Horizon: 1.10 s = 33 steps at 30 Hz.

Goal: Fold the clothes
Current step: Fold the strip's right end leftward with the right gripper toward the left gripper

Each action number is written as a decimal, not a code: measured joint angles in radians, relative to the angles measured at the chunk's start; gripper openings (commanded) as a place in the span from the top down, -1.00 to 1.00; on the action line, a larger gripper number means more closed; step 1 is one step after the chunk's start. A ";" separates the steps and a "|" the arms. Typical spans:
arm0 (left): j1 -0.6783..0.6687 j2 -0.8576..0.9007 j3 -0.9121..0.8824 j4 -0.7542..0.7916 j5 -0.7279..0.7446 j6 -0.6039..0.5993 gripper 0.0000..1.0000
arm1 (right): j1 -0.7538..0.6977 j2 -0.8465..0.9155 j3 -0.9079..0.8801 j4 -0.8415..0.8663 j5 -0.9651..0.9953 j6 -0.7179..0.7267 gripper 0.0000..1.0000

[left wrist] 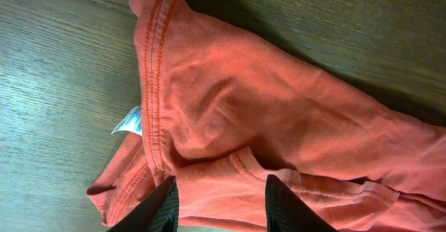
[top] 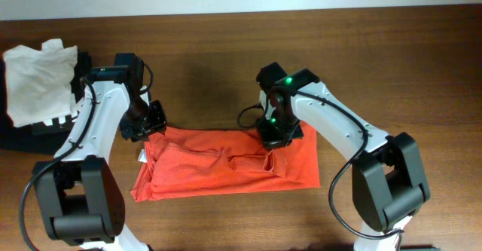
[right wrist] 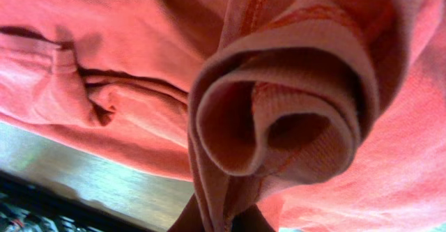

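T-shirt (top: 226, 164) cloth fills the right gripper (right wrist: 219, 219): its 2 fingers are pressed together on a rolled, ribbed band, probably the collar, bunched up over the T-shirt, right of its middle. The left gripper (left wrist: 220, 183) has its 2 fingers spread over the T-shirt's far left corner, with a stitched hem just ahead of them; whether the tips touch the cloth I cannot tell. The orange-red T-shirt lies on the table (top: 226, 55) between the 2 arms as a wide, creased band, already doubled over in places, with no lettering showing. It looks light, soft and limp, so I judge it will sag from any single hold, drag on the wood and slide layer over layer. The double-stitched hems and corners look like the surest places to take it, since a pinch in mid-panel may lift only 1 layer. A small white label (left wrist: 129, 122) sticks out at the T-shirt's left edge. A white garment (top: 38, 81) lies on a black garment (top: 22, 134) well apart from the T-shirt, beyond its far left corner and beside the left arm, probably clear of the fold. A black cable (top: 245, 117) loops just past the T-shirt's far edge and could snag cloth lifted there.
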 measured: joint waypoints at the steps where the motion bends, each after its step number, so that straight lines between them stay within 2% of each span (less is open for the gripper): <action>1: 0.000 0.000 0.000 0.000 0.000 0.000 0.21 | 0.013 0.000 0.000 -0.001 -0.002 0.000 0.05; 7: 0.000 0.000 0.000 -0.002 0.000 0.000 0.20 | 0.096 0.000 0.000 -0.029 -0.091 -0.072 -0.12; 11: 0.000 0.000 0.000 -0.003 0.000 0.000 0.20 | 0.097 0.000 0.000 -0.046 0.011 -0.049 -0.12; 15: 0.000 0.000 0.000 -0.014 0.000 0.000 0.20 | 0.111 0.000 -0.046 0.019 0.055 -0.004 -0.15; 21: 0.000 0.000 0.000 -0.033 0.000 0.000 0.20 | 0.206 0.011 -0.184 0.210 0.083 0.079 -0.13; 23: 0.000 0.000 0.000 -0.044 0.000 0.000 0.20 | 0.220 0.011 -0.206 0.222 0.101 0.105 0.01; 25: 0.000 0.000 0.000 -0.050 0.000 0.000 0.20 | 0.223 0.011 -0.230 0.220 0.127 0.135 0.38; 26: 0.000 0.000 0.000 -0.050 0.000 0.000 0.20 | 0.223 0.011 -0.234 0.220 0.133 0.143 0.71; 27: 0.000 0.000 0.000 -0.050 0.000 0.000 0.20 | 0.223 0.011 -0.235 0.220 0.138 0.149 0.88; 30: 0.000 0.000 0.000 -0.053 0.000 0.000 0.20 | 0.223 0.011 -0.234 0.203 0.150 0.156 0.92; 33: 0.000 0.000 0.000 -0.053 0.000 0.000 0.19 | 0.219 0.013 -0.211 0.092 0.153 0.150 0.91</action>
